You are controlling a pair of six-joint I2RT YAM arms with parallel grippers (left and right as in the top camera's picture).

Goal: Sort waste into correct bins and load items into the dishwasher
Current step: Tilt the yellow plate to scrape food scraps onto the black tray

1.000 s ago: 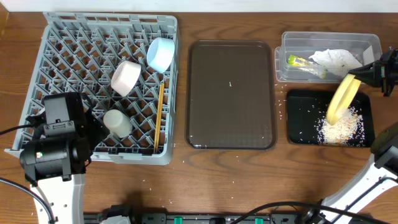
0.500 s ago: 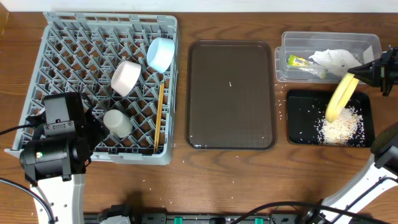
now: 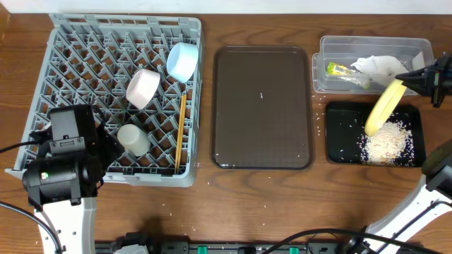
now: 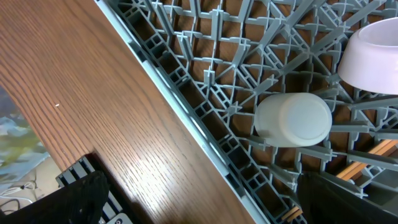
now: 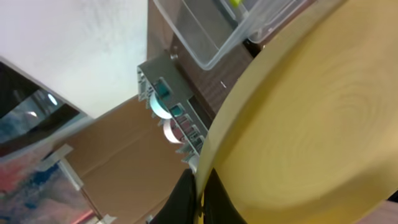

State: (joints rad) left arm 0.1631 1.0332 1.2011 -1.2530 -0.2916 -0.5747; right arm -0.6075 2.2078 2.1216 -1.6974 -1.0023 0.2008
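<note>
My right gripper [image 3: 415,82] is shut on the rim of the pale yellow plate [image 3: 383,107], which hangs steeply tilted over the black tray [image 3: 337,144]. Beige crumbs [image 3: 387,145] lie piled in that tray. In the right wrist view the plate [image 5: 311,124] fills much of the frame's right half, its edge pinched between the fingers [image 5: 186,200]. The clear tub [image 3: 374,45] holds the white napkin [image 3: 382,67] and the yellow-green wrapper [image 3: 339,69]. The grey dish rack [image 3: 92,42] carries the blue bowl [image 3: 183,61], pinkish-white bowl [image 3: 143,87], cream cup [image 3: 132,139] and chopsticks [image 3: 181,134]. My left gripper [image 4: 199,208] is open over the rack's near edge, next to the cup [image 4: 292,119].
A brown serving tray [image 3: 263,106] lies between the rack and the two bins. Stray crumbs dot the wood [image 3: 319,130] left of the black tray. The left arm's body [image 3: 63,169] sits over the rack's front left corner.
The plate has tipped steeper, nearly edge-on from above, and shifted slightly left and up over the black tray. The left arm has not moved.
</note>
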